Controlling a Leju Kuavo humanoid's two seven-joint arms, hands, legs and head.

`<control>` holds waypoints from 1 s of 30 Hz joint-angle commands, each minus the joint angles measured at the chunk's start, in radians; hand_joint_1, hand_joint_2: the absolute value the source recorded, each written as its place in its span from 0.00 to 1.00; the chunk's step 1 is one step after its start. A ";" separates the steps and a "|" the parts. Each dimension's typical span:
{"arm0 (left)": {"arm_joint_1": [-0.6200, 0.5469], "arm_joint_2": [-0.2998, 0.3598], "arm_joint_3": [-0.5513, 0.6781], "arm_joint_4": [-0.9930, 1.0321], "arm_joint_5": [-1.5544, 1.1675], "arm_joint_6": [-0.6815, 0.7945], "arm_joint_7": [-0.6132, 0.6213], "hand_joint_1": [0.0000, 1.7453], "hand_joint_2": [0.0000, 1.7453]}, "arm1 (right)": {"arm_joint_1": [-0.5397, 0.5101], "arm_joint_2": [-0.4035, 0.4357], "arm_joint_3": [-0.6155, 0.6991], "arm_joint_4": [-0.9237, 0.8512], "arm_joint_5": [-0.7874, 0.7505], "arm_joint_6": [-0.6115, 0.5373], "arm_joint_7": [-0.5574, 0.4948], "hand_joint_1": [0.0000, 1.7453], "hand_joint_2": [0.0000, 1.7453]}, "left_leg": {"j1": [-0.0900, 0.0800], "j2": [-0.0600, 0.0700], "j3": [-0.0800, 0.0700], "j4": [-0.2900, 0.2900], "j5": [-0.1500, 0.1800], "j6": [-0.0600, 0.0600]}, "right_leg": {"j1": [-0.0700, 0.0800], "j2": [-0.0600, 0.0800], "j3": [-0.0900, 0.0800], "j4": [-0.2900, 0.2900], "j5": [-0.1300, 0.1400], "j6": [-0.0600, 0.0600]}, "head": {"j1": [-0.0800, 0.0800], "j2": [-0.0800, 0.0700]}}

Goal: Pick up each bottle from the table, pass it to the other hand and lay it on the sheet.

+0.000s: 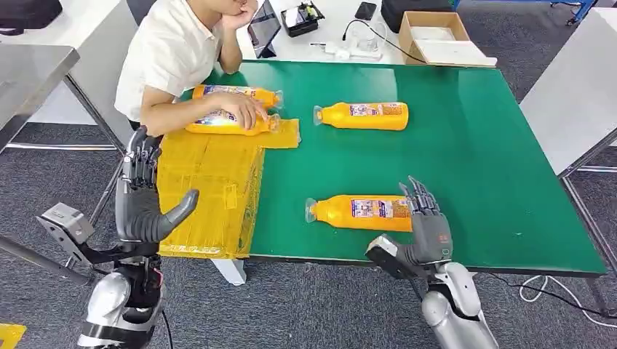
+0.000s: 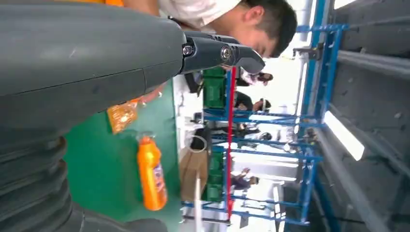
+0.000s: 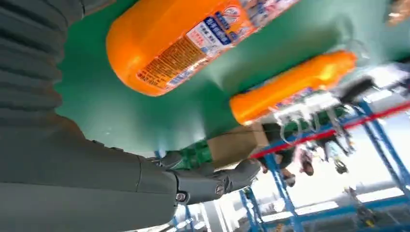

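Observation:
Two orange bottles lie on their sides on the green table: a near bottle by the front edge and a far bottle mid-table. My right hand stands open at the near bottle's base end, fingers apart and upright, holding nothing. My left hand is raised and open beside the yellow sheet, which drapes over the table's left end. Two more bottles lie at the sheet's far edge under a person's hand.
A person in a white shirt sits at the table's far left corner, one arm on the sheet. A cardboard box, a tablet and cables lie on a white table behind. A grey table stands at the left.

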 commanded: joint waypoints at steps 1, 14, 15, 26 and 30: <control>-0.024 -0.001 -0.036 0.065 -0.031 0.012 0.003 0.00 1.00 | -0.172 -0.011 0.092 0.256 0.049 0.035 0.051 0.00 1.00 | 0.001 0.002 0.002 0.000 -0.001 -0.002 | 0.002 0.002 0.002 -0.001 0.000 -0.003 | 0.000 0.000; -0.108 -0.022 -0.082 0.180 -0.039 0.009 0.035 0.00 1.00 | -0.355 0.066 0.154 0.506 0.064 0.119 0.098 0.00 1.00 | 0.002 0.003 0.002 0.000 0.000 -0.002 | 0.002 0.002 0.002 -0.001 0.001 -0.003 | 0.000 0.000; -0.108 -0.022 -0.082 0.180 -0.039 0.009 0.035 0.00 1.00 | -0.355 0.066 0.154 0.506 0.064 0.119 0.098 0.00 1.00 | 0.001 0.002 0.002 -0.001 0.000 -0.002 | 0.001 0.002 0.001 -0.001 0.001 -0.002 | 0.000 0.000; -0.125 -0.007 -0.104 0.204 0.004 -0.028 0.062 0.00 1.00 | -0.416 0.063 0.229 0.607 0.095 0.213 0.178 0.00 1.00 | 0.002 0.001 0.002 0.001 0.000 -0.002 | 0.002 0.001 0.002 0.000 0.000 -0.002 | 0.000 0.000; -0.101 -0.002 -0.085 0.204 0.016 -0.049 0.073 0.00 1.00 | -0.461 0.061 0.290 0.606 0.094 0.341 0.230 0.00 1.00 | 0.001 0.003 0.001 0.000 0.000 -0.002 | 0.001 0.002 0.000 0.001 0.001 -0.002 | 0.000 0.000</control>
